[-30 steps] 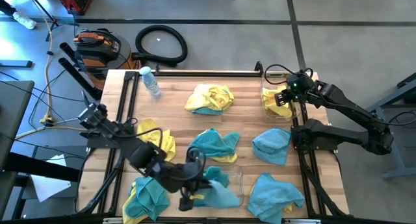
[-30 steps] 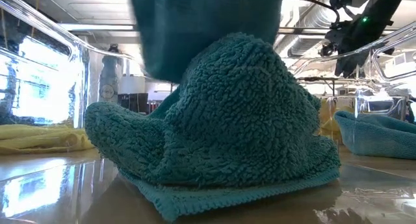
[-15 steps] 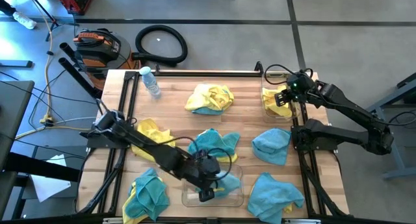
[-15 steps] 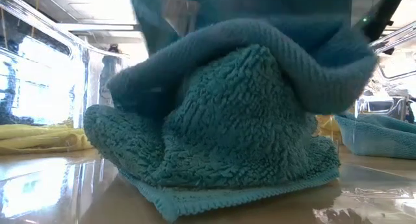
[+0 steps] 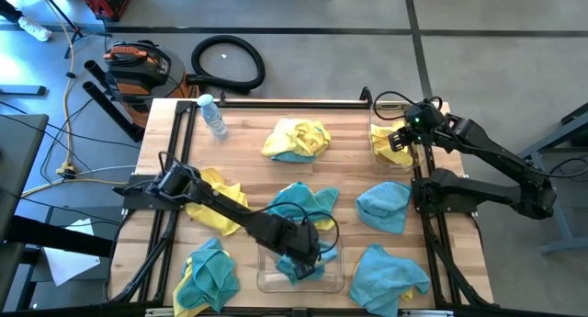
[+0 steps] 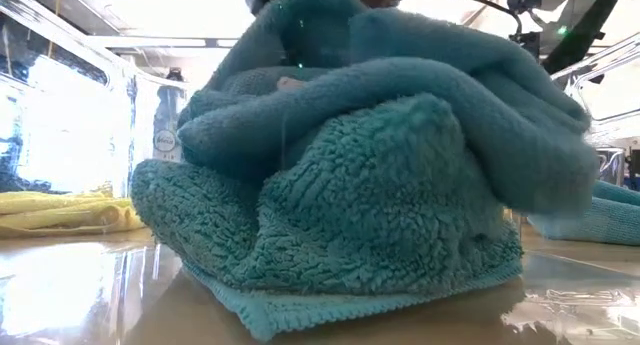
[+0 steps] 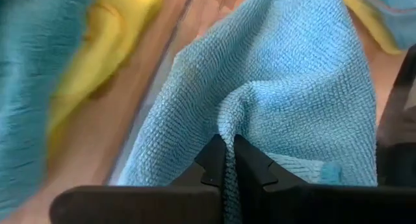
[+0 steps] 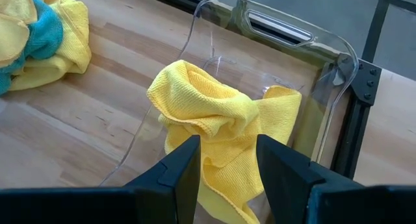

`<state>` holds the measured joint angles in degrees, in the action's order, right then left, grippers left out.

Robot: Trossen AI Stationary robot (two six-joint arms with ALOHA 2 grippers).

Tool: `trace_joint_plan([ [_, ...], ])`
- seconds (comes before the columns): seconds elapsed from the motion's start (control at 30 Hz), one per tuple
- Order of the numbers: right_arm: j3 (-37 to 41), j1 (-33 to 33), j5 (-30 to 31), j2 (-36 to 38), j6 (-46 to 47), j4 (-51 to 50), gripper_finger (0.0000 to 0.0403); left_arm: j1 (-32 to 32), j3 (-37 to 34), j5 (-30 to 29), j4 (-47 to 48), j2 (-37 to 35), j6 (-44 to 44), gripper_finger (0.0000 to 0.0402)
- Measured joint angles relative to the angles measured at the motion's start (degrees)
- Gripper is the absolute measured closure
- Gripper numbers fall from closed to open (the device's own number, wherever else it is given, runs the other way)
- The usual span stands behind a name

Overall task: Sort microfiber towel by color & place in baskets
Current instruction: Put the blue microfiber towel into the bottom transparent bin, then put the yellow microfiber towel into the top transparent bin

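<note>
left end effector (image 5: 308, 253) pinched on teal towel (image 7: 286, 100) over near basket (image 5: 276, 278), right end effector (image 8: 224, 162) spread apart above yellow towel (image 8: 221, 123) in far basket (image 8: 325, 62)

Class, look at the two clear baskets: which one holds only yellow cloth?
The basket at the table's far right edge, under the right gripper, holds a yellow towel. The near basket, where the left gripper is, holds teal ones.

Soft teal-blue microfiber cloths (image 5: 382, 207) lie on the pale striped wooden tabletop (image 5: 344, 138). A bright yellow ribbed cloth (image 8: 221, 130) fills the clear, colourless plastic bin (image 8: 318, 55). Another yellow cloth (image 5: 296, 133) wraps a teal one. The cloth (image 7: 292, 100) between the black fingers (image 7: 250, 165) is light blue.
</note>
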<state>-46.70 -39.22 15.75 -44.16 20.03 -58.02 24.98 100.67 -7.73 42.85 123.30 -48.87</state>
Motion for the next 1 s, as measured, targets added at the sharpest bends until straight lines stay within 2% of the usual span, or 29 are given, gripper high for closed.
trace_joint_plan([
  [0.47, 0.00, 0.00, -0.02, 0.00, -0.47, 0.00, 0.0259, -0.67, 0.02, 2.19, -0.58, 0.72, 2.93, 0.0296],
  [0.63, 0.00, 0.00, -0.15, 0.00, -0.50, 0.00, 0.0259, -1.04, 0.04, 0.95, 0.41, -1.76, 2.99, 0.0297],
  [0.87, 0.00, 0.00, -0.13, 0.00, -0.56, -0.11, 0.0259, -0.45, 0.10, -5.72, 2.73, -6.92, 4.34, 0.0302],
  [1.0, 0.00, 0.00, -0.11, 0.00, -0.57, -0.11, 0.0259, 0.15, 0.10, -6.47, 3.80, -8.54, 5.98, 0.0302],
])
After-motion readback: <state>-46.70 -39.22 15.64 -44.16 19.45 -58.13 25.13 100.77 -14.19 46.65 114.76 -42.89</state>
